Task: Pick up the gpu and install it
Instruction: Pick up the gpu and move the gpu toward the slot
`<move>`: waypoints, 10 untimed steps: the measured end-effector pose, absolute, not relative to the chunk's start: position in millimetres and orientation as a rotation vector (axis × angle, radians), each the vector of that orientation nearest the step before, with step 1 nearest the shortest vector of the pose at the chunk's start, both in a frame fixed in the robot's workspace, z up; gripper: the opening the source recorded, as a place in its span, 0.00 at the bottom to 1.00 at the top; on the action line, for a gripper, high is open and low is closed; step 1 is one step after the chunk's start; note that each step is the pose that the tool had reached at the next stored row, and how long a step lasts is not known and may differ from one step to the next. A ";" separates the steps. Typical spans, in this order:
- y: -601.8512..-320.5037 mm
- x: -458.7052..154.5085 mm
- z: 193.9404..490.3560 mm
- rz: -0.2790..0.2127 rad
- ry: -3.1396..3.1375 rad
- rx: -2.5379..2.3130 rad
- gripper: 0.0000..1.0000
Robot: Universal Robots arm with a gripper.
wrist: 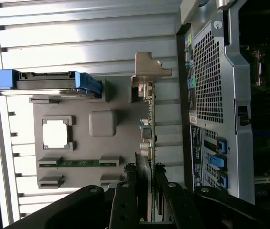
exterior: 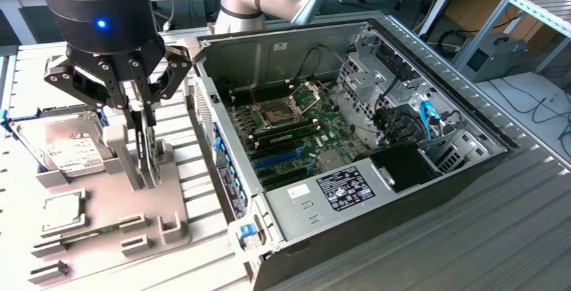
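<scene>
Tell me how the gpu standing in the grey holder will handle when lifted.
The gpu looks thin and flat, so probably stiff and light. Its exposed components suggest it is fragile. Standing on edge in the grey holder, it would likely tip if nudged sideways; the silver bracket may weight one end.

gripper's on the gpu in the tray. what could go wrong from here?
1. The gripper pinches the thin gpu on edge, so the card could tilt or slip in that narrow hold.
2. The gpu stands in the grey tray. Its silver bracket could snag a tray post when lifted.
3. The case wall rises right beside the tray, so a low carry might clip it.
</scene>
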State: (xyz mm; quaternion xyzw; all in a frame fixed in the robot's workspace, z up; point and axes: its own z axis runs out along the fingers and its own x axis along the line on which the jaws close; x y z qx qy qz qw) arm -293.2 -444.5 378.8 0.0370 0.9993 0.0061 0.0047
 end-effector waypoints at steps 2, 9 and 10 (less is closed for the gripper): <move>-444.5 -293.1 380.4 0.019 3.130 0.116 0.26; -444.5 -293.0 387.4 0.019 3.130 0.116 0.26; -444.5 -293.0 388.4 0.019 3.130 0.116 0.26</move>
